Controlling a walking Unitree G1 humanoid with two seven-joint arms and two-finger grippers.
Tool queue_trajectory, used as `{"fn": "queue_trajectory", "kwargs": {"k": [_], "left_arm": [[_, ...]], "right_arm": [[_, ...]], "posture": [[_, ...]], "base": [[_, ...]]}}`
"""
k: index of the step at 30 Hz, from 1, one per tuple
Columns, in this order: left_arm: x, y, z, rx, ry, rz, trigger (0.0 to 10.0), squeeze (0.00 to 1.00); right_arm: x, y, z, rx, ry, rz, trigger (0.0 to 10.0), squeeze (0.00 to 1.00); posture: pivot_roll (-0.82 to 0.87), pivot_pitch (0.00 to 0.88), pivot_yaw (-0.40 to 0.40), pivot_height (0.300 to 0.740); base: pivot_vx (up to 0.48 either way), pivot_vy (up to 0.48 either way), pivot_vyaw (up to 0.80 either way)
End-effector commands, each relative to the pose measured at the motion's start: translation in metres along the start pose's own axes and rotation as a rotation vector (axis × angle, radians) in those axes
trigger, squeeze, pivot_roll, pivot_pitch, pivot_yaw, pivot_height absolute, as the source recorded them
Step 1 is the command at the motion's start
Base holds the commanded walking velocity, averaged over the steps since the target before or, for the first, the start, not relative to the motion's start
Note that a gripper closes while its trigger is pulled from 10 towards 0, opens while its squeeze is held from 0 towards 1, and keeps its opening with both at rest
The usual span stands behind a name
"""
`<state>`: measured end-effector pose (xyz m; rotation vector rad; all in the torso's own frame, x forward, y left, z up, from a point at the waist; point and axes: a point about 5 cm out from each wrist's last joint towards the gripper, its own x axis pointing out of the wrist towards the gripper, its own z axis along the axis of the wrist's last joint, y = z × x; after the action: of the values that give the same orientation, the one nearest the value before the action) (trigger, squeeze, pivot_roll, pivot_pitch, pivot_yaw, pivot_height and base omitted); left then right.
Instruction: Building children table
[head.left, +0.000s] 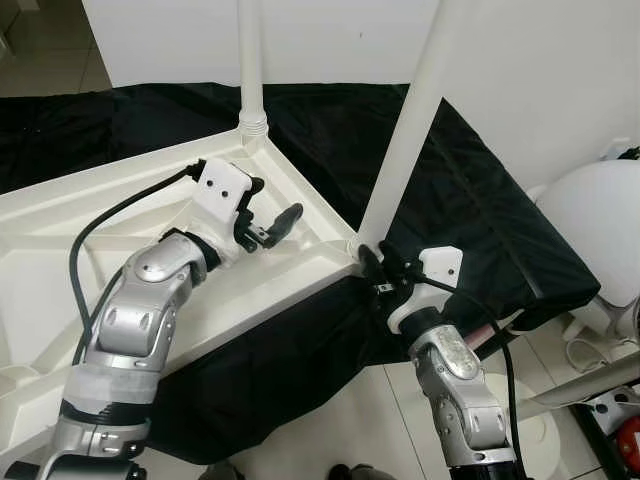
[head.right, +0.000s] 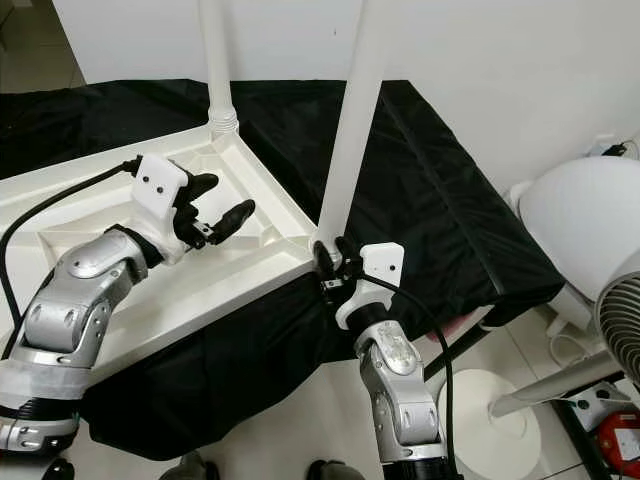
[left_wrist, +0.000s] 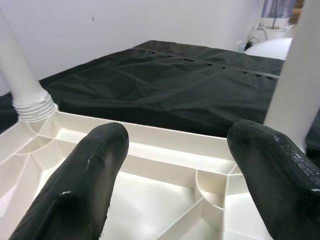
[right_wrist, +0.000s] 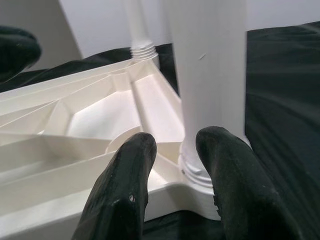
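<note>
White plastic tabletop (head.left: 60, 215) inverted at frame left, two legs (head.left: 410, 120) upright. Left end effector (head.left: 268, 228) apart; right end effector (head.left: 375, 262) apart at near leg's base.

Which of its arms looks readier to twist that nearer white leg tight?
Probably the right. The right gripper sits at the base of the near leg, fingers in front of it. The left gripper hovers open over the tabletop underside, holding nothing.

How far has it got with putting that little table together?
The tabletop lies upside down on the black cloth. Two legs stand in its corners: the far leg and the near leg. The right gripper is at the near leg's base, seemingly seating it; the left gripper hovers open over the underside. The other corners are out of view, so more legs may remain.
</note>
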<state>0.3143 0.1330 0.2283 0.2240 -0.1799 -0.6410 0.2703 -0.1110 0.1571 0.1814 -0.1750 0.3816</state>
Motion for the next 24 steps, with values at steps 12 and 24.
{"fn": "queue_trajectory", "kwargs": {"k": [12,24], "left_arm": [[-0.003,0.01,-0.014,0.058,0.107,-0.042,10.0,0.0],[-0.01,0.025,-0.022,0.14,0.171,0.072,10.0,0.0]], "right_arm": [[0.014,-0.019,-0.007,0.02,0.09,0.193,10.0,0.0],[0.03,-0.04,-0.009,0.027,0.133,0.288,10.0,0.0]], "posture": [[0.09,0.137,-0.014,0.74],[0.11,0.135,-0.031,0.74]], "base": [[0.0,0.0,0.0],[0.0,0.0,0.0]]}}
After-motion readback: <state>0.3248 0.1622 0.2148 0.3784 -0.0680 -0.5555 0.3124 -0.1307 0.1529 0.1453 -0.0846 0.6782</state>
